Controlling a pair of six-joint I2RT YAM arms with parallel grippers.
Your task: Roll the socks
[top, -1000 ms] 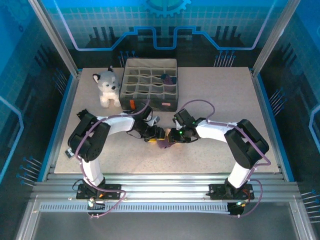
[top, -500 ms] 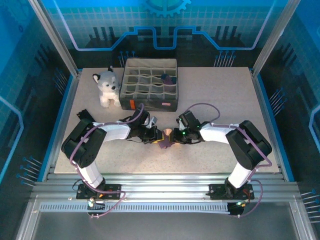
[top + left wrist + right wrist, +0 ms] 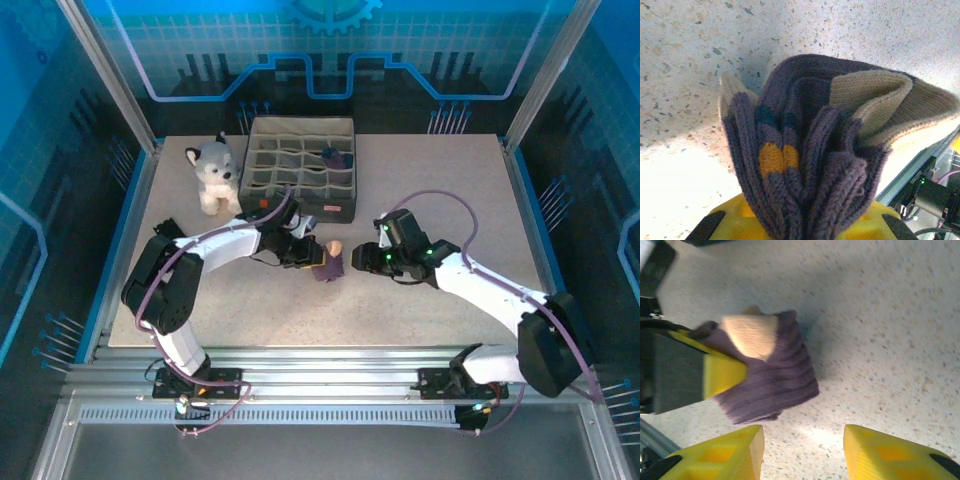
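Socks [image 3: 328,264]: one tight bundle near mid bench [image 3: 430,190], just in front of the grey organiser box [image 3: 300,168]. Left gripper [image 3: 312,258] pinches the bundle from its left side, fingers pressed into the knit. Can't tell if the bundle's underside sits on the bench or hangs just above it. From above it reads as a short purple lump w/ a pale tan tip on top.

Left wrist view: ribbed purple knit, folded in several layers, folds fanning up from between the yellow fingers [image 3: 742,217]. Small orange patch on two neighbouring ribs, low and left of centre, w/ a bit of navy above it. Upper right: a tan section, gaping open like a pocket. Thin tan strip also at the bundle's left edge. Knit looks thick and bunched, not flat.

Right wrist view: bundle is squat, purple ribs running across it, tan patch facing the camera. One yellow finger of the left gripper presses on its side. Right gripper [image 3: 802,437] is spread, bare bench between its fingers, nothing held. Bundle lies just beyond its fingertips, no contact.

Plush husky [image 3: 213,175] sits at far left, beside the box. One box compartment holds a dark purple item [image 3: 336,157], too small to ID.
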